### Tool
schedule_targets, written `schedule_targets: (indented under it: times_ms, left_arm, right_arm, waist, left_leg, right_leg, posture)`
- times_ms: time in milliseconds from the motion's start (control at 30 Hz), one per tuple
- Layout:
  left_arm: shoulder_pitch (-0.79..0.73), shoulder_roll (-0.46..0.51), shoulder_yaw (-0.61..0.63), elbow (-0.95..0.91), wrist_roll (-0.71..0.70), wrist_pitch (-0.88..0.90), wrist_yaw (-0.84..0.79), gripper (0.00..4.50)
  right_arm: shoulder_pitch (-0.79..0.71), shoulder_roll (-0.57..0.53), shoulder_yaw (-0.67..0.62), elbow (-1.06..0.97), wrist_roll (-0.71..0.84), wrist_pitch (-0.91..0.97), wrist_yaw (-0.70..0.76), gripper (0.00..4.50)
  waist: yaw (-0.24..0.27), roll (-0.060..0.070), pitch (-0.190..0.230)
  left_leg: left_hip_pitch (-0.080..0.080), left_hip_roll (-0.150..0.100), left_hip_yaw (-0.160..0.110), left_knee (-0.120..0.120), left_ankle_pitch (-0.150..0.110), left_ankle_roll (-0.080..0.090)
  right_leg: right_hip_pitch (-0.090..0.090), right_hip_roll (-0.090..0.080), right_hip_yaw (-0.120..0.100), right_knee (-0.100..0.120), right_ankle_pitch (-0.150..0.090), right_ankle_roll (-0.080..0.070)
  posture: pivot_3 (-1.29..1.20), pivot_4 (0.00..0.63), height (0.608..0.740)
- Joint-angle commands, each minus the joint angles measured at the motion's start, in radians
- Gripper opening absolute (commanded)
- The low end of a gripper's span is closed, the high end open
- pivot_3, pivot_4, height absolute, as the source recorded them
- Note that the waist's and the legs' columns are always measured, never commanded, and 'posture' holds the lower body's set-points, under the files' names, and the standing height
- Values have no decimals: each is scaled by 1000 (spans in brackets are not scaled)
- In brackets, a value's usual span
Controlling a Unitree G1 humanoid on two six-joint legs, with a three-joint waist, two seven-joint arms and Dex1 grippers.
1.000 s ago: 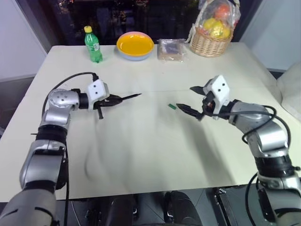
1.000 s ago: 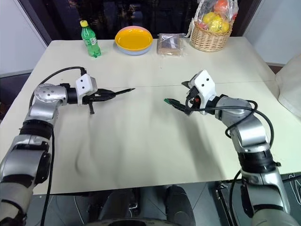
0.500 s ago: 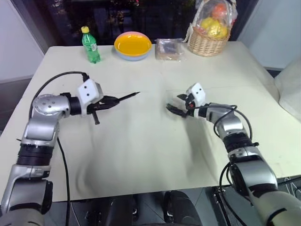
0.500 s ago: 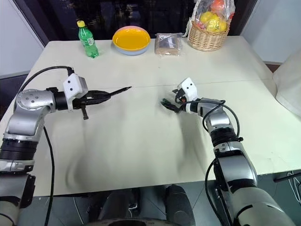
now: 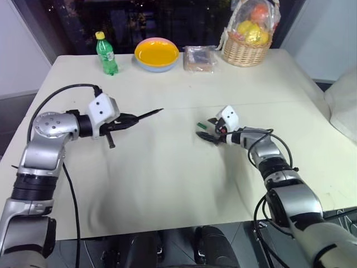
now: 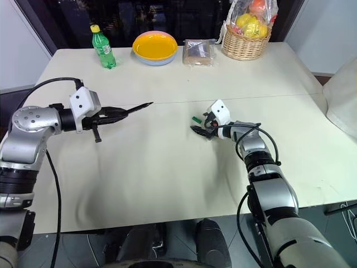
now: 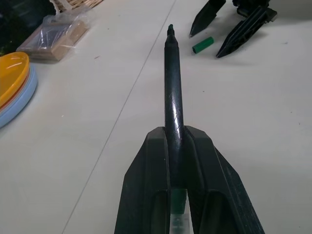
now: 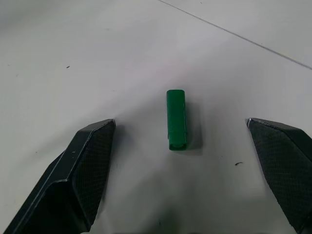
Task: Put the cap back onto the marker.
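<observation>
The marker (image 5: pixel 146 115) is a slim black stick held level above the table, its tip pointing toward the right arm, with my left gripper (image 5: pixel 125 120) shut on its rear end. The cap (image 8: pixel 176 119), a small bright-green cylinder, lies flat on the white table (image 5: pixel 167 178) near the middle. My right gripper (image 8: pixel 180 124) is down at table level, open, with one finger on each side of the cap and not touching it. The left wrist view shows the marker (image 7: pixel 173 83) aimed at the cap (image 7: pixel 203 45) between the other arm's fingers (image 7: pixel 243 34).
Along the table's far edge stand a green bottle with a yellow lid (image 5: pixel 105 53), a yellow bowl (image 5: pixel 157 53), a wrapped brown packet (image 5: pixel 200 57) and a wicker fruit basket (image 5: pixel 247 42). The near half of the table is bare.
My right gripper has dropped to the table and moved forward until its fingers straddle the cap. The left gripper still holds the marker and has drawn back slightly. The camera view has shifted.
</observation>
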Motion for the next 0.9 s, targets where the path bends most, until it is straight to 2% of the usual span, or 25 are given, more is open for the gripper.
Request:
schedule_targets:
  times_ms: [33,67,200,400,500,700,900]
  left_arm:
    - [-3,16,20,-32,-14,-8,10,0]
    - [0,17,20,-34,-13,-10,11,0]
    - [13,17,20,-41,-14,-12,12,0]
    - [26,0,0,-15,-17,-38,-5,0]
    - [11,-25,-23,24,-16,-74,-27,0]
    - [-42,-59,-91,142,4,-172,-121,0]
    - [-120,-92,-151,246,22,-263,-196,0]
  right_arm:
    - [-12,2,-4,22,-25,-20,-8,2725]
    - [-11,3,-3,23,-28,-21,-7,2082]
    - [-7,6,-5,20,-36,-26,-2,34]
    - [18,-18,14,-80,-56,-28,28,34]
    - [58,-63,22,-269,-45,5,89,34]
    - [140,-222,53,-695,-50,80,212,34]
    - [169,-289,72,-935,-26,187,270,34]
  waist:
    - [0,0,0]
    - [1,0,0]
    - [3,0,0]
    - [3,0,0]
    - [7,1,0]
    - [4,3,2]
    - [4,3,2]
  left_leg:
    - [0,0,0,0,0,0]
    - [0,0,0,0,0,0]
    - [1,0,0,0,0,0]
    - [1,0,0,0,0,0]
    - [0,0,0,0,0,0]
    - [0,-1,1,0,0,1]
    - [0,-1,2,0,-2,3]
  right_leg:
    - [0,0,0,0,0,0]
    - [0,0,0,0,0,0]
    - [1,0,0,0,0,0]
    - [1,0,0,0,0,0]
    - [1,-1,0,0,0,0]
    - [0,-1,0,1,0,0]
    - [-1,-1,0,1,0,0]
  posture:
    - [0,150,740]
    - [0,150,740]
    - [0,150,740]
    - [0,150,740]
    - [0,150,740]
    - [0,150,740]
    - [0,150,740]
